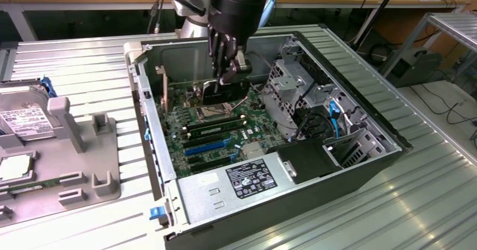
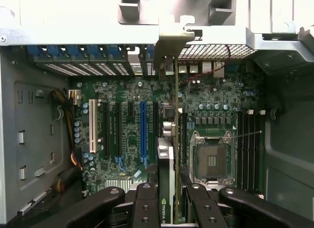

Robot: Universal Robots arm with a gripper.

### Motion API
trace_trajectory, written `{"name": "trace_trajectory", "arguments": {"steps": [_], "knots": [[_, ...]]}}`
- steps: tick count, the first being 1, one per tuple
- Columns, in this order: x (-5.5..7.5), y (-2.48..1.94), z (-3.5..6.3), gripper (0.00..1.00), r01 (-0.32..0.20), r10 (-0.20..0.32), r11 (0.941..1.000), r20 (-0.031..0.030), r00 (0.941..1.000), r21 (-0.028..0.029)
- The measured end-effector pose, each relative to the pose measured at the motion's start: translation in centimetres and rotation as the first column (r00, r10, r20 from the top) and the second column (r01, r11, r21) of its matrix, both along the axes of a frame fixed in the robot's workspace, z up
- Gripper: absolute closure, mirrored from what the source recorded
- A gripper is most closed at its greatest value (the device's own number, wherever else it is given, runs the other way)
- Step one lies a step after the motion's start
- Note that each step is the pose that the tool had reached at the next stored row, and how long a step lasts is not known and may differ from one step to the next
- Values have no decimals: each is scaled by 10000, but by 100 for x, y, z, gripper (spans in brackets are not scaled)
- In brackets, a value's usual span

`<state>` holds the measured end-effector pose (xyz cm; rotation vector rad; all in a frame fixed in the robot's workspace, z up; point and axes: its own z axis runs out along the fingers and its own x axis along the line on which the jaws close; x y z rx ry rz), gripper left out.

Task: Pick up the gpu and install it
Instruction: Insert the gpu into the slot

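The gpu (image 1: 222,94) is held on edge inside the open computer case (image 1: 372,124), hanging over the motherboard (image 1: 212,141), its black face toward the exterior view's camera. The hand (image 1: 225,74) is closed on it from above, with fingers (image 2: 144,206) pressed against both faces of the card. The card therefore lies directly beneath the hand rather than off to either side. In the wrist view the card appears edge-on. Its long axis runs from the hand toward the rear wall of the case, and the silvery bracket (image 2: 172,39) at the far end reaches the row of rear openings. This axis is parallel to the expansion slots. The long blue slot (image 2: 143,127) lies just beside the card's line, on the side away from the CPU socket (image 2: 212,159), so the card sits between these two features (alignment with the narrower dark slot next to the blue one cannot be confirmed). In the exterior view the card's lower edge appears close to the board near the socket. Whether it touches a connector cannot be determined. Outside the case, a grey parts tray (image 1: 89,166) rests on the ribbed metal counter (image 1: 425,205) toward the exterior view's left and carries a hard drive (image 1: 22,121) with a white label.
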<state>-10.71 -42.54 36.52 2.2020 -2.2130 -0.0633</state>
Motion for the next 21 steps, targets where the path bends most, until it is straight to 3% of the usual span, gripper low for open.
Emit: {"name": "trace_trajectory", "arguments": {"steps": [21], "knots": [[0, 0, -71, 73, 0, 0, 10000, 0, 10000, 0]]}}
